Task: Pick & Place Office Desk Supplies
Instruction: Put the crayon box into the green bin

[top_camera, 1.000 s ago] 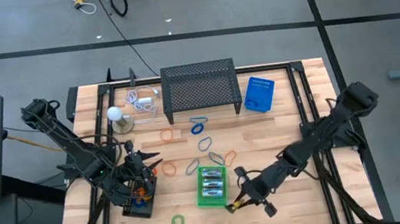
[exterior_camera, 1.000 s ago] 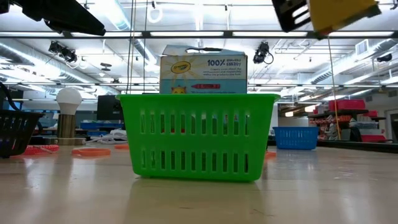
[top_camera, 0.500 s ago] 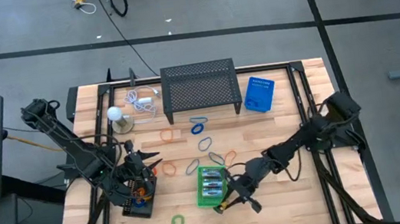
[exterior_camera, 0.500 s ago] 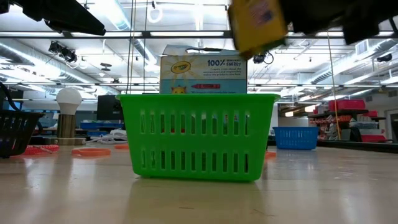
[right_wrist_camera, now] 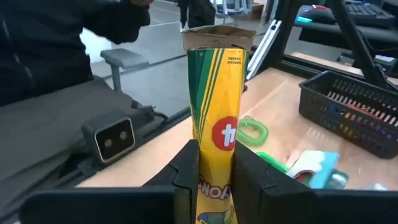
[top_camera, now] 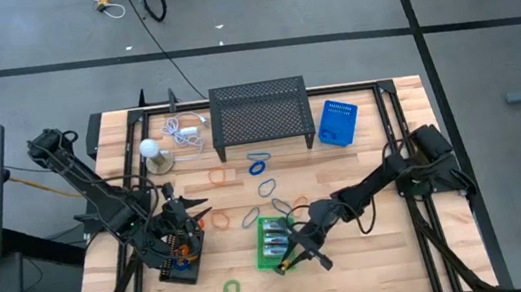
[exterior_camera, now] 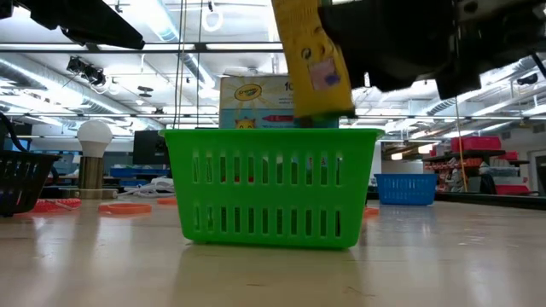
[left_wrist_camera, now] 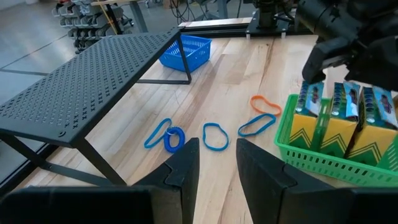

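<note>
Right now the right gripper point(right_wrist_camera: 210, 163) has its jaws clamped on a yellow crayon box point(right_wrist_camera: 214, 118), long axis upright, its lower end level with the green basket point(exterior_camera: 271, 188) rim — so the placement looks like a plain drop. Boxes already stand inside. Beyond, coloured loops point(top_camera: 261, 165) lie loose on the desk point(top_camera: 374, 161). Off to the side, the left gripper point(left_wrist_camera: 215, 163) hovers over a black basket point(top_camera: 170, 264), jaws parted and empty.

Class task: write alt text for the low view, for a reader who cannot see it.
A dark robot hand holds a yellow cardboard crayon box tilted just above a green slotted plastic basket on a wooden table. Another crayon box stands upright inside the basket; a small blue basket sits farther back.
</note>
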Motion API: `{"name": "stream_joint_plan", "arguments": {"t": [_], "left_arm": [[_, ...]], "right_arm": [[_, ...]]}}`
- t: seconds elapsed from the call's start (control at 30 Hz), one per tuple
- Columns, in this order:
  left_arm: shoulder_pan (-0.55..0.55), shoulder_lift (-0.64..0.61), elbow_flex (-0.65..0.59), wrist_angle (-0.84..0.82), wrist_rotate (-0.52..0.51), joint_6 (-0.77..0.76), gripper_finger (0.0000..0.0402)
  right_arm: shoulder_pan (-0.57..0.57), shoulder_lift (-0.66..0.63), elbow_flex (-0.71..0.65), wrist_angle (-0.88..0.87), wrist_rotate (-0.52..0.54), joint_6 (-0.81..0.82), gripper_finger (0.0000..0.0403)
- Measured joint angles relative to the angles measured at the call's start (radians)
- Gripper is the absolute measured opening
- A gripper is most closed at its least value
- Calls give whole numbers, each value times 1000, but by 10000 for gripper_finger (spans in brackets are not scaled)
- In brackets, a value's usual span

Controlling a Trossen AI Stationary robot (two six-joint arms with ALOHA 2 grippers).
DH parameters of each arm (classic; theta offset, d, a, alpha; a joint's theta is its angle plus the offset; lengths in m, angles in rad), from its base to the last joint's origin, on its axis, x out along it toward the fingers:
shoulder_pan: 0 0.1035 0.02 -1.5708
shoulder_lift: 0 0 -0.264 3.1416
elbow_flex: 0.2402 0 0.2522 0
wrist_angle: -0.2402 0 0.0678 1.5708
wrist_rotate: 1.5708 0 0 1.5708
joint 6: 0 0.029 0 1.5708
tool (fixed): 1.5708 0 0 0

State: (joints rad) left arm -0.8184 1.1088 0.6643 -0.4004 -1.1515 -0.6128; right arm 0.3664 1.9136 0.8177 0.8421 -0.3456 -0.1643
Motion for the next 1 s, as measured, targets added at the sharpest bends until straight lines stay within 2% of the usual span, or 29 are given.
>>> {"name": "stream_joint_plan", "arguments": {"t": [0.37, 0.67, 1.0], "left_arm": [[0, 0, 0, 0, 8, 0, 115], [0, 0, 0, 0, 11, 0, 115], [0, 0, 0, 0, 27, 0, 115]], "right_arm": [[-22, 17, 2, -12, -57, -63, 62], [-44, 20, 1, 10, -245, -43, 62], [-61, 20, 0, -10, -231, -69, 62]]}}
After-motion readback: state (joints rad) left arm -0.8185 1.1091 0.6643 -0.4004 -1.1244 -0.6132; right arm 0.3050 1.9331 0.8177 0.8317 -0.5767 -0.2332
